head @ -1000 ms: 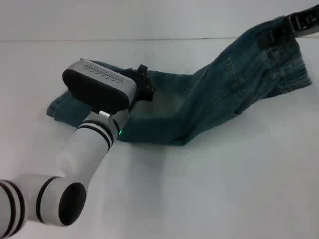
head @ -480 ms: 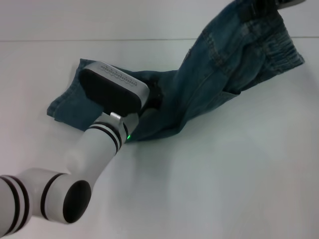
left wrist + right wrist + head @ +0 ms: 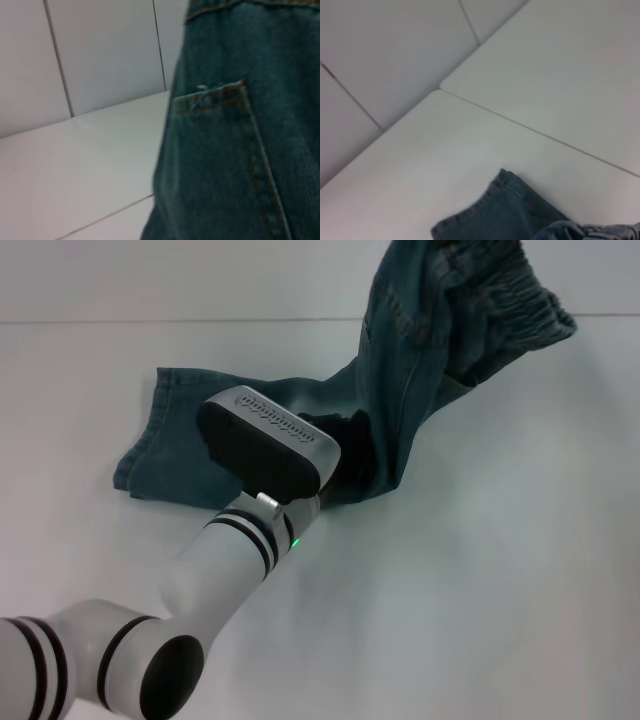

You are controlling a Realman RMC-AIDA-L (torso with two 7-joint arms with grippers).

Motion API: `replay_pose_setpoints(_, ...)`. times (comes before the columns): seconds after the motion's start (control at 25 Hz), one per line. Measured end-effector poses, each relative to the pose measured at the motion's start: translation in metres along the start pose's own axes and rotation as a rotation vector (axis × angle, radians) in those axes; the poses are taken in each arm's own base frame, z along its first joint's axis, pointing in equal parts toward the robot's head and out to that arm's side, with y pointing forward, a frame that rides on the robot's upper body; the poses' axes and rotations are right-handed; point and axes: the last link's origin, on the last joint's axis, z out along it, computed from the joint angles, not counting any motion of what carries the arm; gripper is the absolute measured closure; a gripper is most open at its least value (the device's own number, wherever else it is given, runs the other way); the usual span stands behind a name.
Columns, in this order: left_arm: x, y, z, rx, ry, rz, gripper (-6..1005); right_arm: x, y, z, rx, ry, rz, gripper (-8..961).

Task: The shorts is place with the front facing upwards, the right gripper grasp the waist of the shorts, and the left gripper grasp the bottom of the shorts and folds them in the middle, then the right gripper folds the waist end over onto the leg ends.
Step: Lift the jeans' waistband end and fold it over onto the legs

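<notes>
Blue denim shorts [image 3: 400,370] lie on the white table [image 3: 480,600]. Their leg end [image 3: 170,450] is flat at the left. The gathered waist [image 3: 500,290] is lifted at the top right and runs past the picture's upper edge. My right gripper is out of view above it. My left gripper [image 3: 352,435] shows only as a dark shape behind its wrist housing, pressed into the cloth at the middle of the shorts. The right half of the left wrist view is filled by hanging denim with a pocket seam [image 3: 220,95]. The right wrist view shows a leg corner [image 3: 495,220] far below.
My white left arm [image 3: 220,570] crosses the table's front left up to the shorts. A tiled wall [image 3: 100,50] rises behind the table. Bare table surface lies to the right of and in front of the shorts.
The waist has risen and swung left, going partly out of the top of the view, so the right gripper is no longer seen. My left gripper has moved right along the shorts, and the cloth has bunched narrower.
</notes>
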Motion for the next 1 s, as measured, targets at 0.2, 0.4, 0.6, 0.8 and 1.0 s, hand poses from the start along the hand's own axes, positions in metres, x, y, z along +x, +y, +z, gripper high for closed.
replay_pose_setpoints(0.2, 0.006, 0.009, 0.001, -0.022, 0.017, -0.016, 968, -0.006, 0.011, 0.008, -0.043, 0.014, -0.018, 836)
replay_pose_setpoints(0.4, 0.011, 0.017, 0.002, -0.044, 0.027, -0.028, 955, -0.01, 0.021, 0.017, -0.063, 0.039, -0.048, 833)
replay_pose_setpoints(0.6, 0.015, 0.026, 0.0, -0.075, 0.038, -0.03, 943, -0.012, 0.026, 0.02, -0.068, 0.047, -0.063, 829)
replay_pose_setpoints(0.8, 0.018, 0.037, -0.002, -0.125, 0.057, -0.046, 930, -0.012, 0.03, 0.025, -0.074, 0.067, -0.071, 826)
replay_pose_setpoints(1.0, 0.02, 0.044, -0.003, -0.16, 0.064, -0.068, 917, -0.008, 0.029, 0.03, -0.082, 0.088, -0.063, 823)
